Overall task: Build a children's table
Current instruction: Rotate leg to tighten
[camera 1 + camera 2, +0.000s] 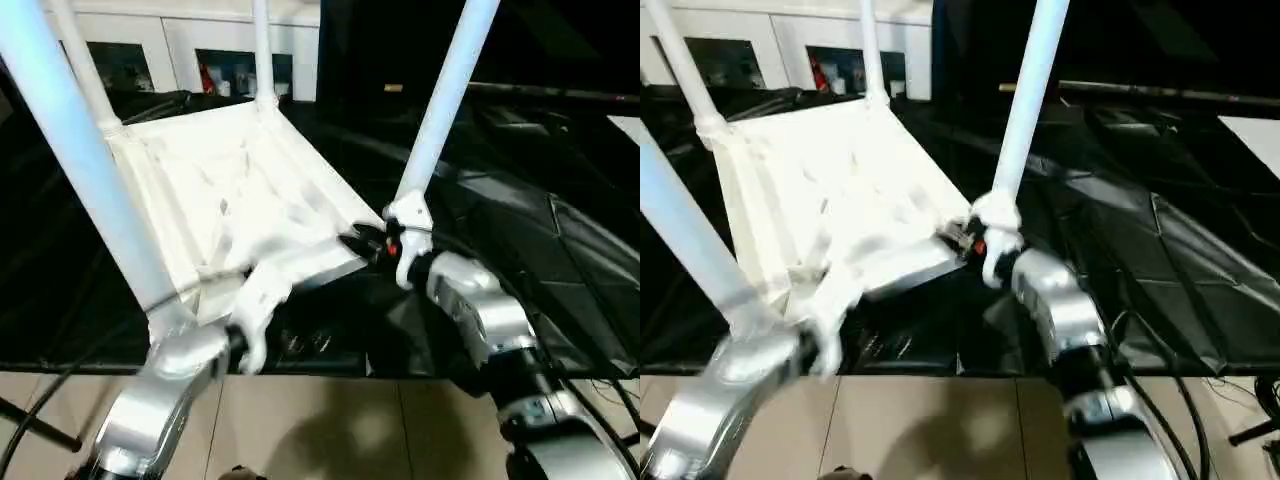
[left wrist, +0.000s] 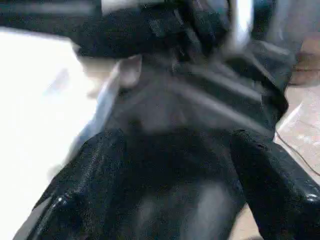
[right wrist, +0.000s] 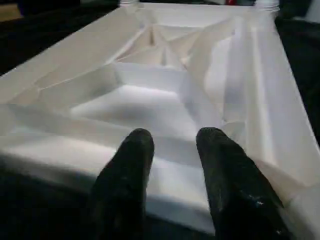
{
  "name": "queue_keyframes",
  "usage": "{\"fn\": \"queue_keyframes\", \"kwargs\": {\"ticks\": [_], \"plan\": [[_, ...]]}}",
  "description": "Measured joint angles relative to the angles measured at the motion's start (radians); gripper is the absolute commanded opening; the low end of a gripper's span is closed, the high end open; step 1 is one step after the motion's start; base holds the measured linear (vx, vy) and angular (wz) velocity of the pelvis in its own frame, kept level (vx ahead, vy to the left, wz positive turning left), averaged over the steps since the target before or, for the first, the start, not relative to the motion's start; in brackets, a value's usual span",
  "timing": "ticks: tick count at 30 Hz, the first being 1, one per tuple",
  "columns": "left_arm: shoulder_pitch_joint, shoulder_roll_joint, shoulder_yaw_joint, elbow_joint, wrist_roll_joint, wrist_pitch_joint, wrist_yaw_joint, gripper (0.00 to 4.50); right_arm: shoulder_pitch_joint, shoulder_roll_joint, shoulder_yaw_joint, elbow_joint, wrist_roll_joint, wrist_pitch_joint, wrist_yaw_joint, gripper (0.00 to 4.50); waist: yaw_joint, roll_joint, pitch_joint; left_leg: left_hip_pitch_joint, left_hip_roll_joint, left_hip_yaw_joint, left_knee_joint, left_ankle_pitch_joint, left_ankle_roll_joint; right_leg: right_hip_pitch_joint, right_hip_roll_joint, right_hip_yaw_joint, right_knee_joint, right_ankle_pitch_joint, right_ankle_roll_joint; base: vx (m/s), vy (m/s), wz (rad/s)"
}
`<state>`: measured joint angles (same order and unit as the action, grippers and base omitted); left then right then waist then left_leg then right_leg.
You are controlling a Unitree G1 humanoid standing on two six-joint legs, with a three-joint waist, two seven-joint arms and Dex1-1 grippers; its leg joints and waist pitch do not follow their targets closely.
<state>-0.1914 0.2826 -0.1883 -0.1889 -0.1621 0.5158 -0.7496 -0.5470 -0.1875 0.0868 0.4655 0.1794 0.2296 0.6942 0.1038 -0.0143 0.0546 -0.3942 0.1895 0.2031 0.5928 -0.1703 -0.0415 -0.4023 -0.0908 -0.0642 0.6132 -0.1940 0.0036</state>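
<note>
The children's table stands upside down on a black mat. Its white tabletop [image 1: 230,190] shows its ribbed underside, tilted up toward me. Four white legs rise from the corner sockets: near left [image 1: 80,150], near right [image 1: 445,100], and two at the back [image 1: 262,50]. My left gripper [image 2: 177,140] is open, its black fingers wide apart with nothing between them. It hangs by the middle of the tabletop's near rim. My right gripper [image 1: 368,243] is at the near right corner, beside that leg's socket. Its fingers [image 3: 137,150] stand a little apart over the tabletop's near rim.
Crumpled black mat [image 1: 520,220] covers the platform to the right and behind. A white cabinet with glass doors [image 1: 180,50] lines the back wall. Beige floor [image 1: 330,420] lies in front of the platform edge, with a black cable [image 1: 30,400] at the lower left.
</note>
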Motion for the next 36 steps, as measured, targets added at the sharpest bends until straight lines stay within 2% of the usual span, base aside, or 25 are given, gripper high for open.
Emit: {"fn": "queue_keyframes", "kwargs": {"ticks": [2,4,6,7,10,11,13,15,17,19,20,23,28,29,31,33,34,36], "plan": [[-0.066,-0.022,-0.012,0.07,0.003,0.001,0.003,4.18,0.031,-0.06,0.0,-0.047,0.011,0.009,0.03,2.09,0.007,0.013,0.001,0.0,0.0,-0.001,0.002,0.0,0.0,0.002,0.0,0.0,-0.001,0.002,0.001,0.0,0.0,0.0],[-0.135,-0.034,-0.021,0.141,0.02,-0.002,0.013,4.33,0.064,-0.112,-0.003,-0.103,0.011,0.027,0.057,2.26,0.006,0.028,0.0,0.001,-0.001,-0.001,0.003,0.0,0.0,0.003,0.0,0.001,-0.001,0.004,0.002,0.0,0.0,0.0],[-0.209,-0.046,-0.028,0.22,0.052,-0.008,0.034,4.5,0.098,-0.162,-0.002,-0.149,0.01,0.048,0.088,2.53,0.007,0.036,0.0,0.002,-0.001,-0.002,0.003,0.0,0.0,0.003,0.0,0.001,-0.001,0.005,0.004,0.0,0.0,0.0],[-0.246,-0.049,-0.035,0.27,0.074,-0.015,0.049,4.5,0.121,-0.195,-0.003,-0.175,0.01,0.059,0.102,2.53,0.007,0.044,-0.001,0.003,-0.001,-0.003,0.003,0.0,0.0,0.005,0.0,0.0,-0.001,0.005,0.004,0.0,0.0,0.0],[-0.324,-0.057,-0.056,0.394,0.114,-0.02,0.083,4.5,0.153,-0.265,-0.025,-0.198,0.0,0.072,0.119,2.76,-0.001,0.06,-0.003,0.003,-0.002,-0.003,0.004,0.0,0.0,0.006,0.0,0.0,-0.001,0.006,0.004,0.0,0.0,0.0],[-0.347,-0.062,-0.058,0.442,0.12,-0.023,0.091,4.5,0.161,-0.29,-0.04,-0.197,-0.012,0.074,0.117,2.98,-0.005,0.067,-0.003,0.003,-0.002,-0.003,0.004,0.0,0.0,0.005,0.0,0.0,-0.001,0.006,0.004,0.0,0.0,0.0],[-0.377,-0.08,-0.057,0.515,0.117,-0.023,0.096,4.5,0.163,-0.318,-0.056,-0.195,-0.026,0.074,0.098,2.98,-0.014,0.075,-0.003,0.003,-0.002,-0.003,0.004,0.0,0.0,0.005,0.0,0.0,0.0,0.006,0.004,0.0,0.0,0.0],[-0.404,-0.108,-0.054,0.572,0.112,-0.023,0.1,4.23,0.162,-0.327,-0.062,-0.194,-0.031,0.075,0.09,3.25,-0.017,0.078,-0.004,0.003,-0.001,-0.005,0.005,0.0,0.0,0.004,0.001,-0.001,0.0,0.006,0.004,0.0,0.0,0.0],[-0.446,-0.135,-0.053,0.651,0.109,-0.041,0.112,4.12,0.162,-0.33,-0.062,-0.193,-0.033,0.08,0.087,3.34,-0.016,0.081,-0.005,0.003,-0.001,-0.005,0.005,0.0,0.0,0.004,0.001,-0.001,0.0,0.006,0.004,0.0,0.0,0.0],[-0.491,-0.142,-0.047,0.727,0.114,-0.062,0.126,3.88,0.161,-0.331,-0.061,-0.193,-0.033,0.09,0.086,3.34,-0.016,0.086,-0.007,0.001,-0.001,-0.005,0.006,0.001,0.001,0.004,0.001,-0.001,0.0,0.006,0.004,0.0,0.0,0.0],[-0.501,-0.143,-0.042,0.747,0.116,-0.068,0.13,3.71,0.161,-0.331,-0.061,-0.193,-0.033,0.092,0.084,3.18,-0.016,0.089,-0.009,0.001,-0.001,-0.005,0.007,0.001,0.001,0.004,0.001,-0.001,0.0,0.006,0.004,0.0,0.0,0.0],[-0.541,-0.152,-0.022,0.831,0.117,-0.089,0.144,3.58,0.154,-0.33,-0.06,-0.19,-0.034,0.096,0.074,3.03,-0.015,0.094,-0.012,0.0,-0.002,-0.005,0.009,0.001,0.003,0.004,0.0,-0.001,-0.001,0.006,0.003,0.0,0.0,0.0],[-0.573,-0.155,-0.023,0.942,0.123,-0.132,0.145,3.1,0.143,-0.326,-0.058,-0.189,-0.041,0.096,0.064,3.03,-0.014,0.096,-0.012,-0.001,-0.002,-0.005,0.009,0.001,0.004,0.004,-0.001,-0.002,-0.002,0.006,0.003,0.0,0.0,0.0],[-0.579,-0.155,-0.024,0.974,0.129,-0.146,0.143,2.85,0.143,-0.326,-0.057,-0.189,-0.048,0.096,0.062,3.03,-0.014,0.096,-0.012,-0.001,-0.002,-0.005,0.009,0.001,0.004,0.004,-0.001,-0.002,-0.002,0.006,0.003,0.0,0.0,0.0],[-0.588,-0.154,-0.026,1.016,0.14,-0.167,0.136,2.77,0.143,-0.326,-0.055,-0.188,-0.055,0.096,0.055,3.03,-0.013,0.096,-0.012,-0.002,-0.002,-0.005,0.009,0.001,0.004,0.004,-0.001,-0.002,-0.002,0.006,0.003,0.0,0.0,0.0],[-0.596,-0.154,-0.026,1.029,0.143,-0.178,0.13,2.63,0.143,-0.326,-0.053,-0.188,-0.056,0.096,0.054,3.03,-0.013,0.096,-0.012,-0.002,-0.002,-0.005,0.009,0.001,0.004,0.004,-0.001,-0.002,-0.002,0.006,0.003,0.0,0.0,0.0],[-0.597,-0.154,-0.026,1.033,0.145,-0.183,0.129,2.4,0.143,-0.326,-0.049,-0.187,-0.057,0.096,0.054,3.03,-0.013,0.096,-0.012,-0.002,-0.002,-0.005,0.009,0.001,0.004,0.004,-0.001,-0.002,-0.002,0.006,0.003,0.0,0.0,0.0],[-0.601,-0.155,-0.026,1.048,0.147,-0.197,0.128,2.35,0.143,-0.326,-0.044,-0.185,-0.061,0.096,0.051,3.03,-0.013,0.097,-0.012,-0.002,-0.002,-0.005,0.009,0.001,0.004,0.004,-0.001,-0.003,-0.002,0.006,0.003,0.0,0.0,0.0]]}}
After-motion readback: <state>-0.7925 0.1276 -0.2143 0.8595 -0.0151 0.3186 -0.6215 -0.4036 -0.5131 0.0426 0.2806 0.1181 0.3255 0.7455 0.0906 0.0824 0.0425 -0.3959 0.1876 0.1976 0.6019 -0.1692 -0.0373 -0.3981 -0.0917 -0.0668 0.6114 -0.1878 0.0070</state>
